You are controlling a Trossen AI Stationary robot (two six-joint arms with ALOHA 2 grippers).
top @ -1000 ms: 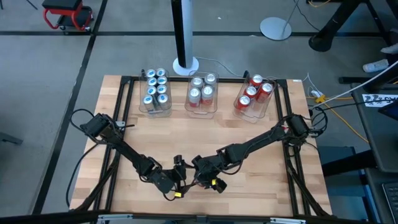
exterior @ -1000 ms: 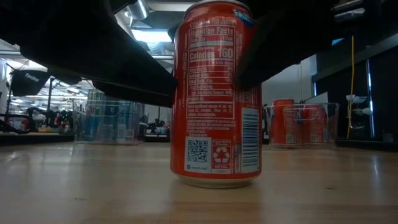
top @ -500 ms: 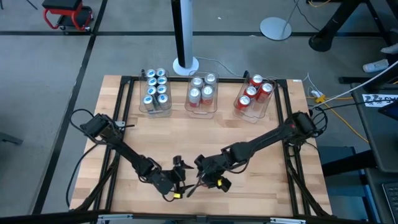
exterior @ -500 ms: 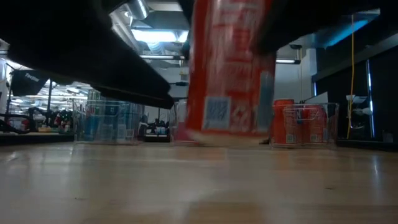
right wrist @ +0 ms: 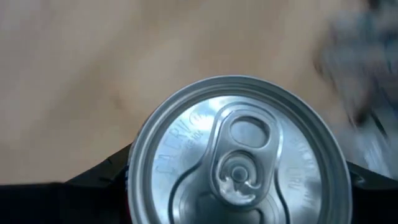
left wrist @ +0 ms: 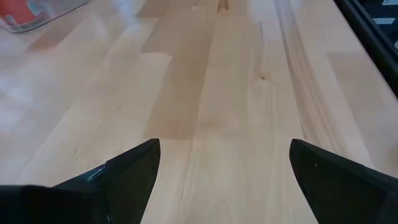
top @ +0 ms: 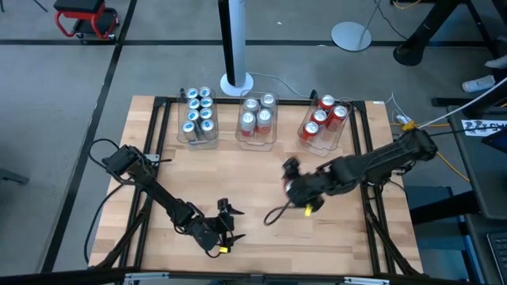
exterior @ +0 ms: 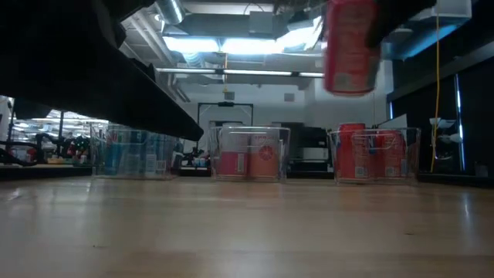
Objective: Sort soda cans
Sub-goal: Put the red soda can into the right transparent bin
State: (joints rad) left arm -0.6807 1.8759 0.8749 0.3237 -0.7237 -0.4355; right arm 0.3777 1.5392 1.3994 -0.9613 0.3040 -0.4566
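My right gripper (top: 295, 188) pinches a red can (exterior: 351, 46) clear of the table; three tubs (top: 256, 138) ahead hold the rest sorted, so this one looks last. My left gripper (left wrist: 221, 168) waits spread

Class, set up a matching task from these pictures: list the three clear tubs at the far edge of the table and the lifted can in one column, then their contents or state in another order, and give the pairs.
Column one:
1. Left tub
2. Middle tub
3. Right tub
4. Red can

Column two:
A. Holds red cans only
B. Held above the table in the right gripper
C. Holds blue cans
D. Holds silver and red cans

Pairs: 1-C, 2-D, 3-A, 4-B

The left gripper waits open near the table's front edge.
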